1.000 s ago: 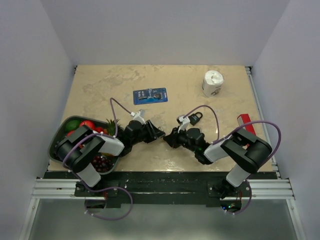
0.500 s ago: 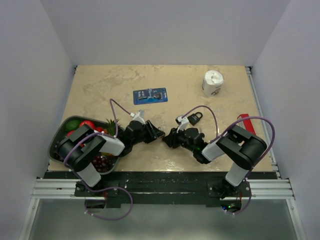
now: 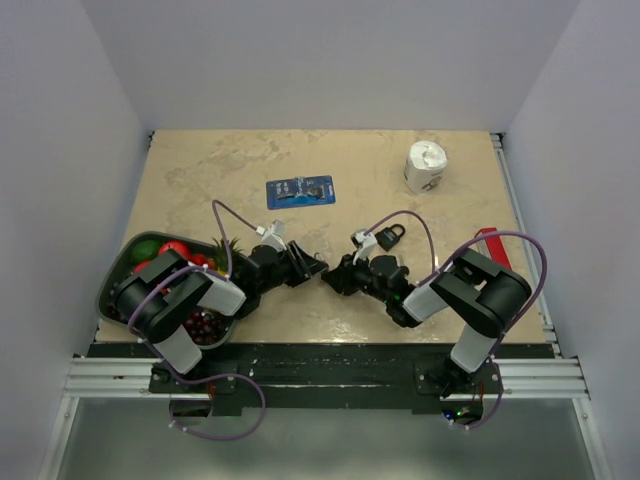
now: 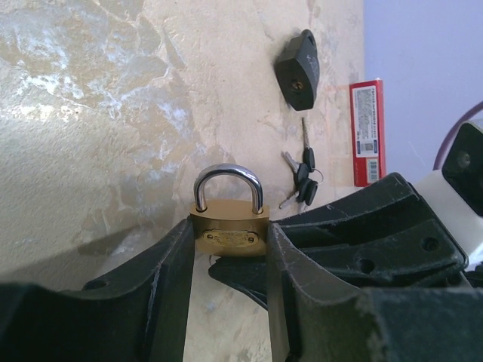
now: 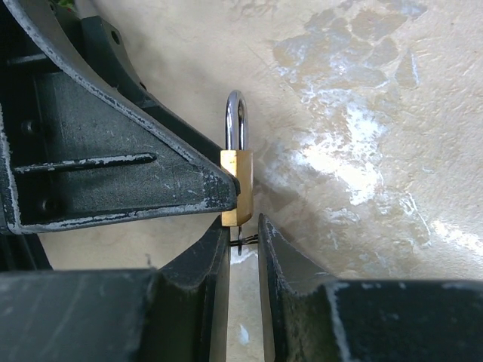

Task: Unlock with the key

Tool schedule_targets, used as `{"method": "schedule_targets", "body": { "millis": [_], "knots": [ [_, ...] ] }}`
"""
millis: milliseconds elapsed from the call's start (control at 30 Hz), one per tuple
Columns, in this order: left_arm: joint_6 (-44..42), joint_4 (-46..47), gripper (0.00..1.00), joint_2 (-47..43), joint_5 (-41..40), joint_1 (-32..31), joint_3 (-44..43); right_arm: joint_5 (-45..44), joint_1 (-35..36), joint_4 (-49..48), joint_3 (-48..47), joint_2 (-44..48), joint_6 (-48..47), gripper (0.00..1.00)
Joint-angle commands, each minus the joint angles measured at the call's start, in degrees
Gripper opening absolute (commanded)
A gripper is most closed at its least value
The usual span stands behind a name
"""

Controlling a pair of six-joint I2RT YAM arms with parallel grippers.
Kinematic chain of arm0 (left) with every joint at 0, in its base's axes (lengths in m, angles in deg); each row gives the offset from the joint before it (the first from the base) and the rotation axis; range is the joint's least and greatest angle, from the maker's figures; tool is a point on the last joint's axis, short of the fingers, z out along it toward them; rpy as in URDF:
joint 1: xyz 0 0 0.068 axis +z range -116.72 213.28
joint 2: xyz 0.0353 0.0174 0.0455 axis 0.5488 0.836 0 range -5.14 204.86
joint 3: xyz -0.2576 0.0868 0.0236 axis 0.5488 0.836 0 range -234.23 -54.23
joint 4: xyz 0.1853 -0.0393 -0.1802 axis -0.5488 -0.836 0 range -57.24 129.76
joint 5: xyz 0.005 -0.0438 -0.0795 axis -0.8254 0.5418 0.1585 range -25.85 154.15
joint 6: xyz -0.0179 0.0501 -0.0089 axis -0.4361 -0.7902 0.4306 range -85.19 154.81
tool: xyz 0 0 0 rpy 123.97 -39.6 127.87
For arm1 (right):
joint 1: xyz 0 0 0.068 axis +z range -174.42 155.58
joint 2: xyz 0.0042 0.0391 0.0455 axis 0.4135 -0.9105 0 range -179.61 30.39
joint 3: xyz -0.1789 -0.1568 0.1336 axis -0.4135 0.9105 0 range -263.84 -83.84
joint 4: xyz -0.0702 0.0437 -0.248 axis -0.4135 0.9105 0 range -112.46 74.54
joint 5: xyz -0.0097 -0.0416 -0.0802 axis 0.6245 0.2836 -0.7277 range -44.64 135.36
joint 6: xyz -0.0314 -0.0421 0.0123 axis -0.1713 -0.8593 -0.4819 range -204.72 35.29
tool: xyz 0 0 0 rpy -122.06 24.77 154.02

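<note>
— From above: the tabletop, left claw and right claw tip to tip, a black padlock far-right of them.

— The wrist views add more. The left claw pinches a brass padlock. The right claw's fingers nearly meet beneath it; gripping or not, I cannot tell. The key is in the underside of the brass padlock.
</note>
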Motion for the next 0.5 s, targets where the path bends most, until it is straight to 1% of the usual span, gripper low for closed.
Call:
{"method": "schedule_targets", "body": {
  "millis": [0, 167, 333, 467],
  "knots": [
    [-0.8, 15.2, 0.00, -0.2, 5.0, 0.1, 1.9, 1.9, -0.3, -4.7, -0.3, 2.7, 2.1, 0.00],
    [-0.9, 22.5, 0.00, 0.4, 8.9, 0.4, 4.5, 6.1, -1.4, -7.9, 0.0, 3.9, 5.9, 0.00],
    [-1.5, 25.0, 0.00, -0.5, 11.5, 0.7, 5.8, 11.0, -3.9, -15.3, 1.1, 2.5, 10.6, 0.00],
    [-2.2, 26.2, 0.00, -1.5, 13.8, 0.9, 6.3, 13.2, -4.5, -18.0, 1.3, 1.4, 11.6, 0.00]
  ]
}}
